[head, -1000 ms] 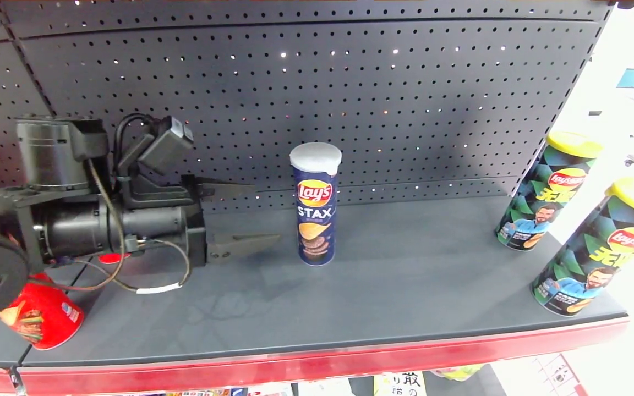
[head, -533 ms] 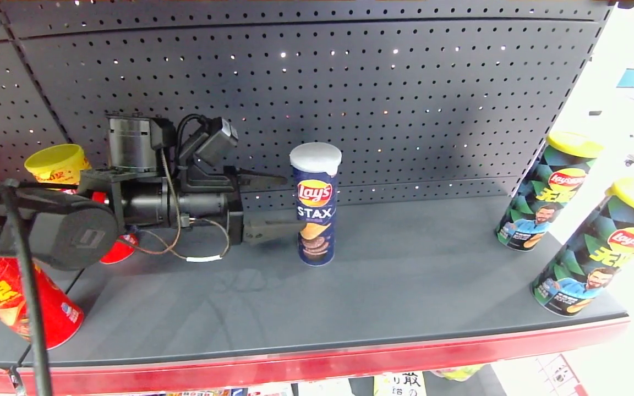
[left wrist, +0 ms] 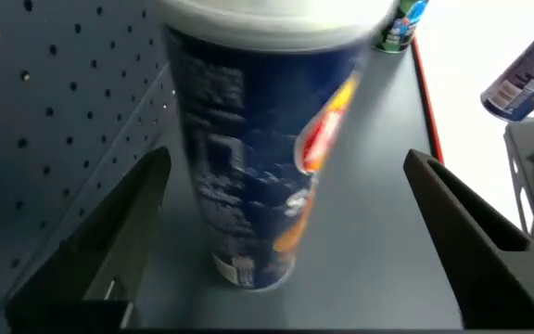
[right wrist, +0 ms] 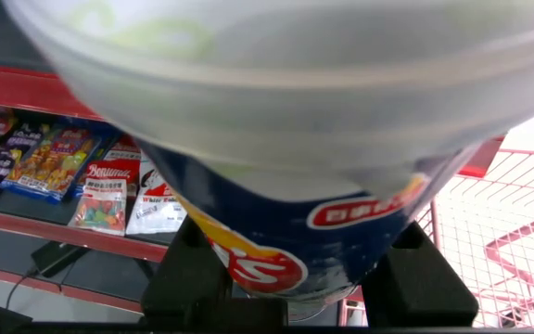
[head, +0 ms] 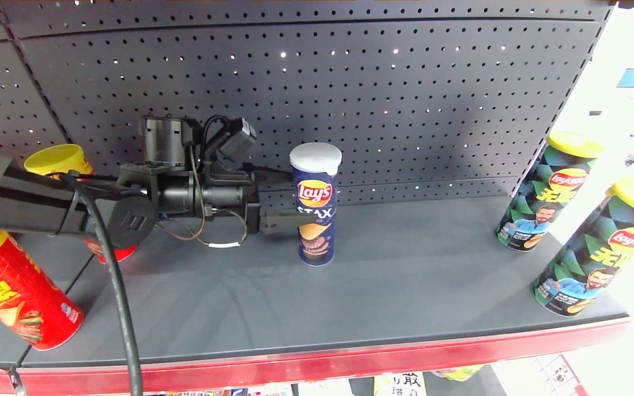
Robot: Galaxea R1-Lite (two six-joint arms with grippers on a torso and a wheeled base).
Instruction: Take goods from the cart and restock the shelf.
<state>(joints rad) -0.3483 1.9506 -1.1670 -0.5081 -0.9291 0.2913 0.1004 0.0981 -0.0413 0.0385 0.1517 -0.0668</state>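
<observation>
On the middle tier of a store rack, a grey shelf [head: 416,286] with a red front trim [head: 350,360] and a perforated back panel [head: 405,82]:

- One blue canister [head: 315,203], pale lid, upright at the centre of the shelf, toward the far side and close to the back panel.
- One left end effector [head: 295,198], held level and entering from the left. Its fingers are spread wide, one on the far side of the blue canister and one on the near side. The left wrist view shows a gap between each finger and the canister wall, so it straddles without gripping.
- One right end effector [right wrist: 304,283], clamped on a second blue canister [right wrist: 295,195]. The pale lid end faces the wrist camera, with a finger on each side of the body.
- One cart [right wrist: 503,241], red wire, seen beyond the second blue canister.
- Assorted flat snack packets [right wrist: 63,172] on lower shelving beside the cart.
- One far green canister [head: 548,192], yellow lid, at the right end of the shelf by the back panel.
- One near green canister [head: 603,247], yellow lid, at the right end by the front trim, well apart from the blue canister.
- One red canister [head: 20,297] at the near left, close to the front trim.
- One yellow-lidded canister [head: 55,159] at the far left, partly hidden behind the left arm.
</observation>
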